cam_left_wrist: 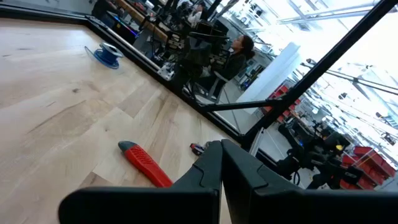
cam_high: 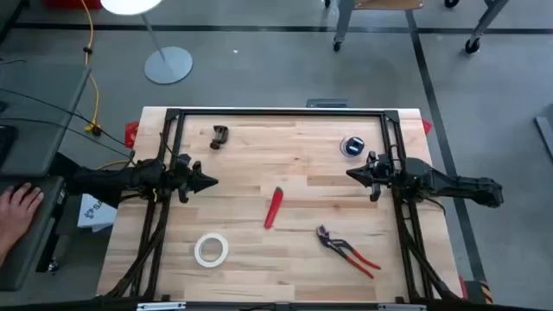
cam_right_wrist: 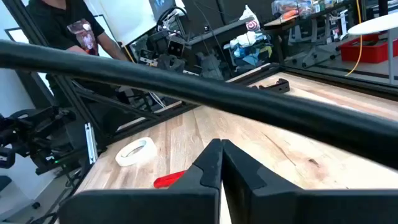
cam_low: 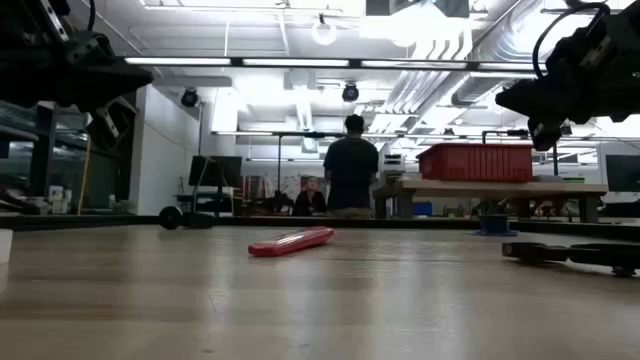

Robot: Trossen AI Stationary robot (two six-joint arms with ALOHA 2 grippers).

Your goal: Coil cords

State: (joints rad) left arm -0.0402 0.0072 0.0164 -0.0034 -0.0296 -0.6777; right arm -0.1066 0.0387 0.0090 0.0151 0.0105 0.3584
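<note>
The table [cam_high: 259, 164] was a pale wood butcher-block top inside a black frame, set on a grey floor in a bright workshop. A person [cam_low: 351, 165] stood in the room beyond the table's far edge, seen in the low view. At the left edge of the high view, off the table, another person's hand [cam_high: 19, 206] rested on dark equipment.

The wire [cam_high: 352, 146], blue-violet and wound on a small black spool, sat near the table's far right corner, just beyond the right gripper. In the left wrist view it showed as a small blue coil [cam_left_wrist: 107, 54] well across the wood.

The left gripper [cam_high: 210, 181] hung above the table's left side, its fingers pressed together, holding nothing. The right gripper [cam_high: 352, 174] hung above the right side, pointing toward the middle, its fingers likewise closed and empty. Both were well clear of the surface in the low view.

Between the grippers, near the middle, lay a red cutter [cam_high: 274, 207]. A white tape roll [cam_high: 211, 250] lay toward the near left, and red-handled pliers [cam_high: 346, 250] toward the near right. A small dark clamp [cam_high: 219, 136] sat near the far left corner.
</note>
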